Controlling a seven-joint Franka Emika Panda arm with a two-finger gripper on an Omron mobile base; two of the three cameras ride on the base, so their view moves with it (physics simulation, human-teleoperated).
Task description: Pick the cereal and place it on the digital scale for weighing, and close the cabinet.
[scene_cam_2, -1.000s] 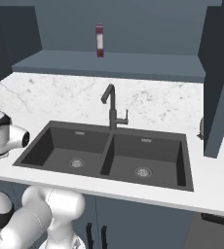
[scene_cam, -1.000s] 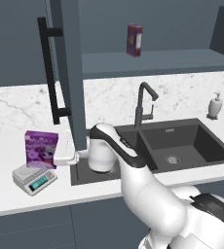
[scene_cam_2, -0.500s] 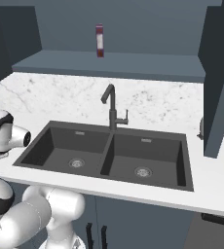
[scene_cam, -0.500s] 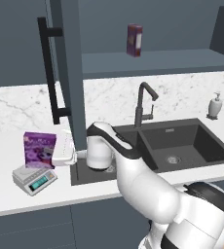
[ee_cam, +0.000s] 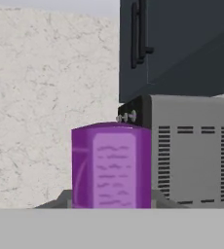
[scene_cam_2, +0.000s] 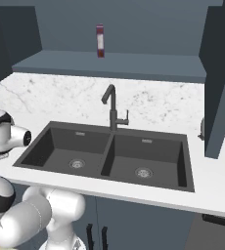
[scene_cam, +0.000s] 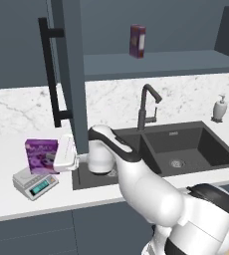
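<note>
Although its fingertips are hidden behind the white hand at centre left of the left base view, the end effector reads as clamped on the small bright purple rectangular cereal box, which stands upright, long axis vertical, directly against the hand's left side. Just below the box, at lower left, sits the low light-grey digital scale with a greenish display on the white counter; the box appears to rest on or just above its back edge, so the coming move is likely a release straight down. Farther up, the dark blue-grey wall cabinet door with its long black bar handle stands open, near the arm.
</note>
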